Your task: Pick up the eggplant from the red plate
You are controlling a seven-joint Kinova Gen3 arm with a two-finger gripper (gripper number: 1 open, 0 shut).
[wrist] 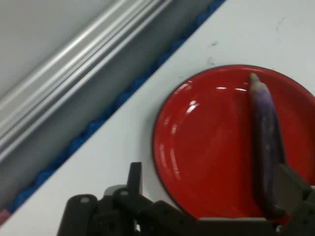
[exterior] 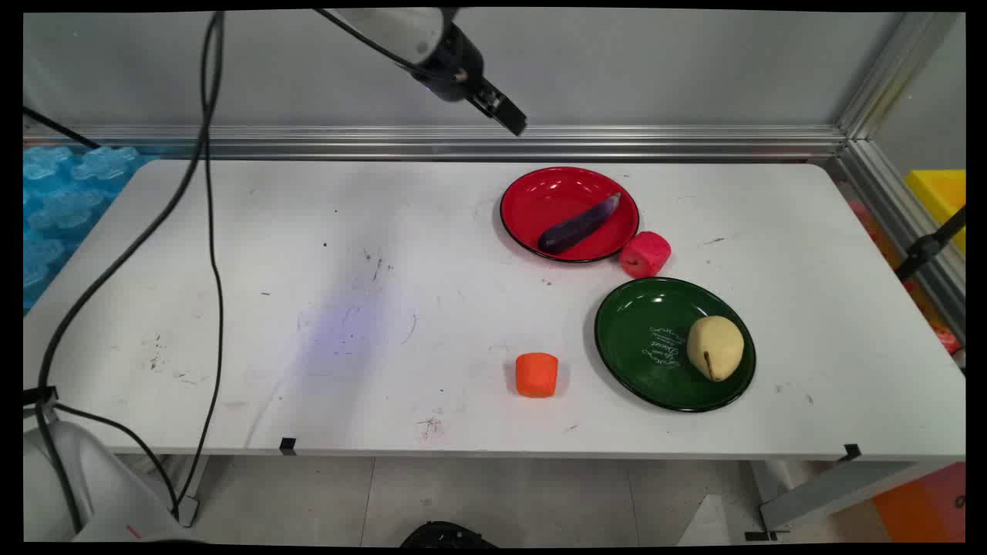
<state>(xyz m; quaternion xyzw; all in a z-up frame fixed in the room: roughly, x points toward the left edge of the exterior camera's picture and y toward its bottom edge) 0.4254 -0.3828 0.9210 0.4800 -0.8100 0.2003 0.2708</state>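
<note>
My gripper (exterior: pixel 507 116) hangs high above the table's back edge, up and left of a red plate (exterior: pixel 540 202). It stands open with nothing between its fingers. A purple eggplant (exterior: pixel 580 224) lies slantwise in that plate. In the hand view the red plate (wrist: pixel 206 147) fills the middle, with the eggplant (wrist: pixel 266 147) along its right side, and my gripper (wrist: pixel 211 169) rises in front with its jaws wide apart. A red apple-like piece (exterior: pixel 645 253) sits on the table against the plate's near right rim.
A green plate (exterior: pixel 640 339) at the near right holds a yellowish pear (exterior: pixel 715 348). A small orange block (exterior: pixel 536 375) stands left of it. An aluminium rail (exterior: pixel 463 142) runs along the back edge. Black cables (exterior: pixel 208 231) hang over the table's left side.
</note>
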